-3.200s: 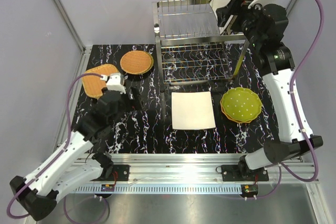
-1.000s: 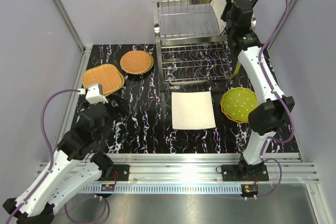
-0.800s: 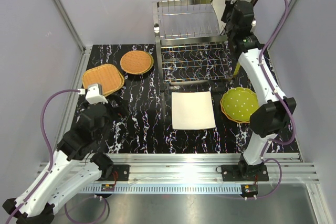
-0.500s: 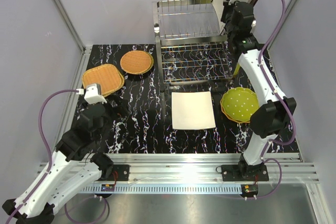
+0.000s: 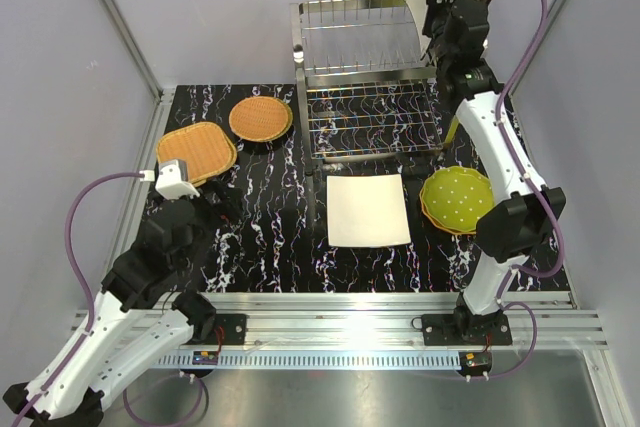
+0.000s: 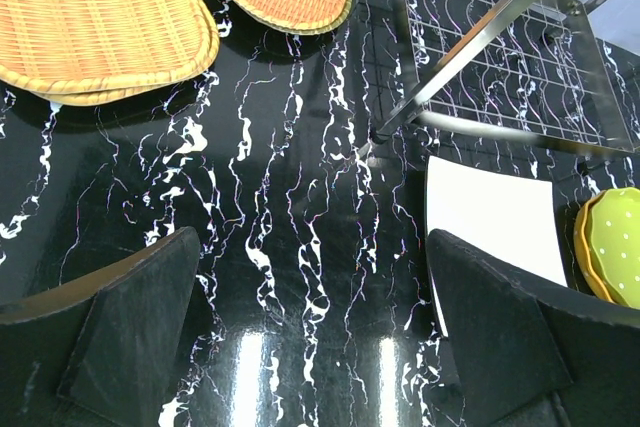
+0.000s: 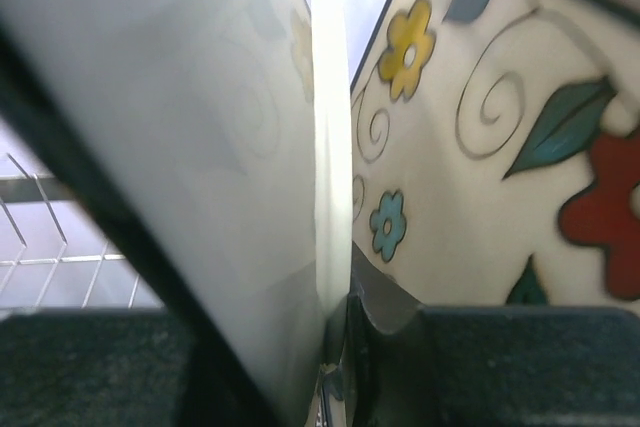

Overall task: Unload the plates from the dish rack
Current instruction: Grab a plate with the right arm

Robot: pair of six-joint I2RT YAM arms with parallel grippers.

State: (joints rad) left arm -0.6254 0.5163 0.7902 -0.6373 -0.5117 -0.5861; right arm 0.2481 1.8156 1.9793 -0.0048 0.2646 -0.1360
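Right hand (image 7: 338, 347) is closed on the rim of the upright cream plate (image 7: 200, 147) at the right end of the dish rack (image 5: 365, 47), which stands at the far edge of the tabletop (image 5: 270, 237). The flower-patterned plate (image 7: 480, 147) stands just beside it. Left hand (image 6: 312, 277) hovers wide open over the near-left tabletop. Flat cream square plate (image 5: 368, 209) and lime-green dotted plate (image 5: 458, 199) lie in front of the rack. Round orange woven plate (image 5: 260, 119) and squarish orange woven plate (image 5: 196, 150) lie towards the far-left corner.

Top looks down; nearer left wrist shares its dish rack (image 5: 370, 74) (image 6: 500, 130); right wrist closest.
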